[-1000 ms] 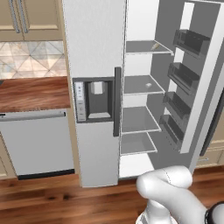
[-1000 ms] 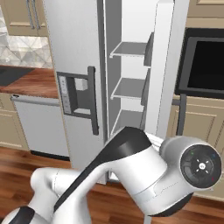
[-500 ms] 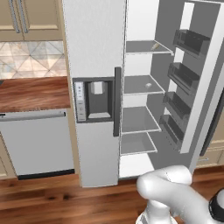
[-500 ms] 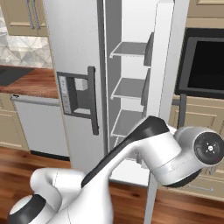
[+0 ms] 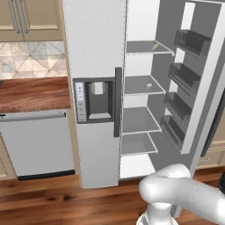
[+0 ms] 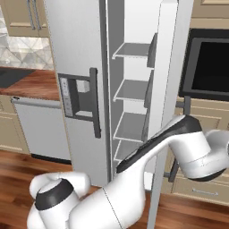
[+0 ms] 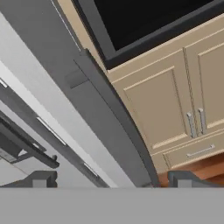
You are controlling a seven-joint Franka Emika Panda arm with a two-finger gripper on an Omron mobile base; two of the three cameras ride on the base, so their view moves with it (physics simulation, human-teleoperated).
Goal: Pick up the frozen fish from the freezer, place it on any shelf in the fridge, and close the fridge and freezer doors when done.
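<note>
The freezer door (image 5: 94, 52) with its grey dispenser panel stands shut, so the freezer stays hidden. The fridge (image 5: 140, 118) is open, its door (image 5: 202, 92) swung wide with dark bins inside. A slim tan shape (image 5: 155, 45) lies on the top fridge shelf; it is too small to name as the frozen fish. My arm (image 6: 179, 138) reaches round the outer side of the open door. In the hand view my gripper (image 7: 111, 180) is open and holds nothing, its fingertips (image 7: 41, 178) wide apart, facing the door's dark bar handle (image 7: 116, 109).
A black wall oven (image 6: 210, 58) and tan cabinets (image 7: 168, 100) stand just right of the open door. A grey dishwasher (image 5: 37, 140) under a wooden counter (image 5: 30, 92) sits left of the refrigerator. Wooden floor lies in front.
My arm has swung to the right, its elbow now past the open fridge door's edge. The doors and shelves are unchanged, and the gripper has stayed open.
</note>
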